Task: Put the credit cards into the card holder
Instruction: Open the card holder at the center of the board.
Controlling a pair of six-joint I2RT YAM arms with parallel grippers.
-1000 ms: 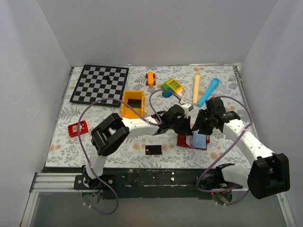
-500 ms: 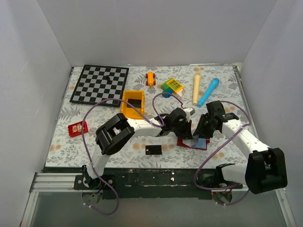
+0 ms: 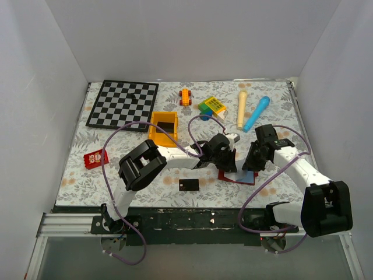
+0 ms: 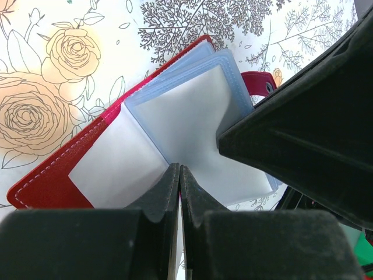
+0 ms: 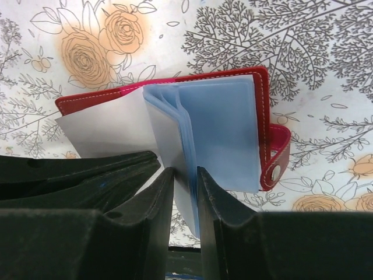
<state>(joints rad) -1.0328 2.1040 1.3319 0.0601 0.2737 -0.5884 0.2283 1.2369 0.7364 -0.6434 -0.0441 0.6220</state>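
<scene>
The card holder (image 3: 238, 175) lies open on the flowered table, red cover down, pale blue pockets (image 5: 218, 125) fanned up. My left gripper (image 4: 179, 169) is shut, and its tips press on a pale pocket page of the card holder (image 4: 175, 116) near the spine. My right gripper (image 5: 185, 172) is part open around a few upright pocket pages from the near side, a finger on each side. Both grippers, left gripper (image 3: 227, 158) and right gripper (image 3: 249, 165), meet over the holder. One black credit card (image 3: 189, 185) lies flat on the table left of the holder, apart from both grippers.
A yellow bin (image 3: 152, 133) with something dark inside stands behind the left arm. A checkerboard (image 3: 123, 102) lies at the back left and a red block (image 3: 97, 158) at the left. A small toy car (image 3: 185, 96), a calculator-like toy (image 3: 212, 105), a cream stick (image 3: 241, 109) and a blue stick (image 3: 256, 113) lie at the back.
My right gripper has come lower onto the holder and its jaws have narrowed around the blue pocket pages. The left gripper has stayed shut on the holder, barely moving.
</scene>
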